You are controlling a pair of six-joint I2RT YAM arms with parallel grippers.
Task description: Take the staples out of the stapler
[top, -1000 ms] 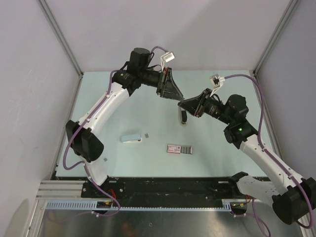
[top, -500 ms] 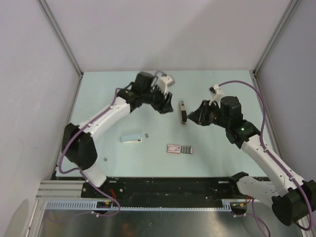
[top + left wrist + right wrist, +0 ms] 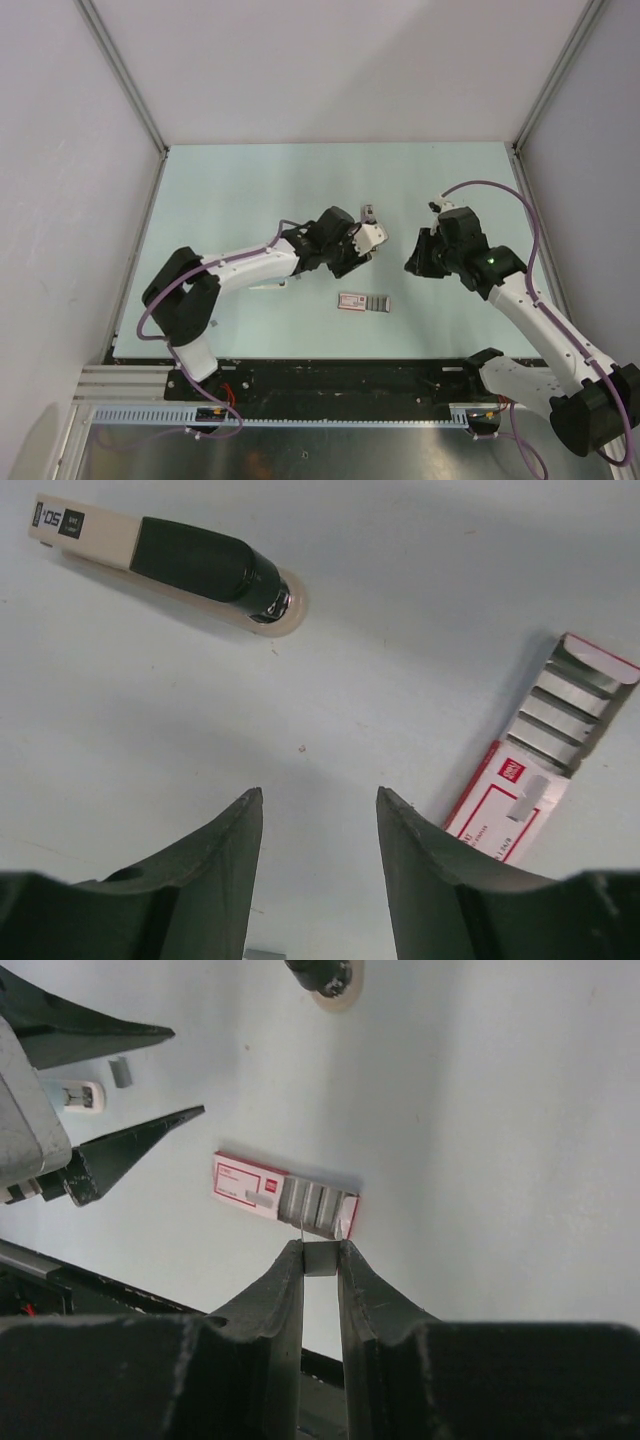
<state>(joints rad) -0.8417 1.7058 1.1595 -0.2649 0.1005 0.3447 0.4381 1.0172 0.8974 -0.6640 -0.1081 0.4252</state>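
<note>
The stapler (image 3: 170,560), black on top with a cream base, lies on the pale table; its end shows in the right wrist view (image 3: 325,975) and peeks out past the left wrist in the top view (image 3: 366,212). My left gripper (image 3: 318,805) is open and empty, low over the table between the stapler and the staple box (image 3: 535,770). My right gripper (image 3: 320,1258) is shut on a small silvery strip of staples (image 3: 322,1260), held in the air to the right of the staple box (image 3: 285,1200).
The red-and-white staple box (image 3: 364,302) lies open with several grey strips inside. A pale blue-white wedge (image 3: 75,1095) and a small grey piece (image 3: 120,1072) lie to the left. The black front rail (image 3: 60,1280) runs along the near edge.
The stapler stayed in the same spot on the table. My left arm swung down and nearer, low beside it. My right gripper drew back toward the staple box.
</note>
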